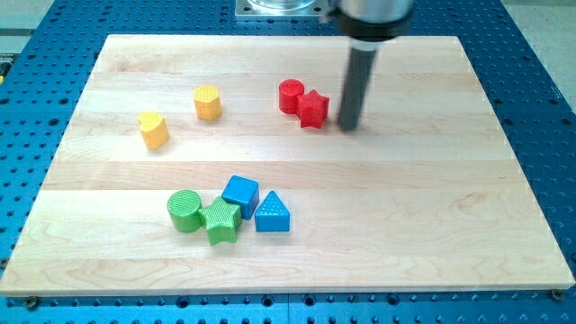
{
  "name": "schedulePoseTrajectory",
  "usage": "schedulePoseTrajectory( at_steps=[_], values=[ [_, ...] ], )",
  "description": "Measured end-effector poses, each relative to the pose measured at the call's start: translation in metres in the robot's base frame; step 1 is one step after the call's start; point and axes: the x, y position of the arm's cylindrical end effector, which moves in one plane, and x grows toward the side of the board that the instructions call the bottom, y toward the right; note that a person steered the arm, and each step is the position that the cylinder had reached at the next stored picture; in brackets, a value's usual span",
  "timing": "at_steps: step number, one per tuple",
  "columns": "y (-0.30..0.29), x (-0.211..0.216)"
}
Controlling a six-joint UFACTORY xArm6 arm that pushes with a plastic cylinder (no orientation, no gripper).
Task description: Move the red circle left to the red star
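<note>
red circle [290, 94] touching red star [313, 109]

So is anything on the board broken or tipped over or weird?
Nothing stands out. All the blocks sit flat on the wooden board, none tipped or broken. The red circle already touches the red star, on its left. My tip rests just right of the star.

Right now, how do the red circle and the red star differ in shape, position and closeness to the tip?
The red circle is a round cylinder; the red star has pointed arms. The red circle sits toward the view's left and slightly higher; the red star is to its right and lower. The red star is the nearer to my tip, which stands just right of it; the red circle is farther. Both are red and appear to touch.
</note>
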Motion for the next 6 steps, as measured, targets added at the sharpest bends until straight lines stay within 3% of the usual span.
schedulePoseTrajectory(
  at_steps=[1, 2, 4, 5, 6],
  values=[
    [0.0, 0.007],
    [0.016, -0.057],
    [-0.093, -0.064],
    [-0.109, -0.05],
    [-0.162, -0.086]
  ],
)
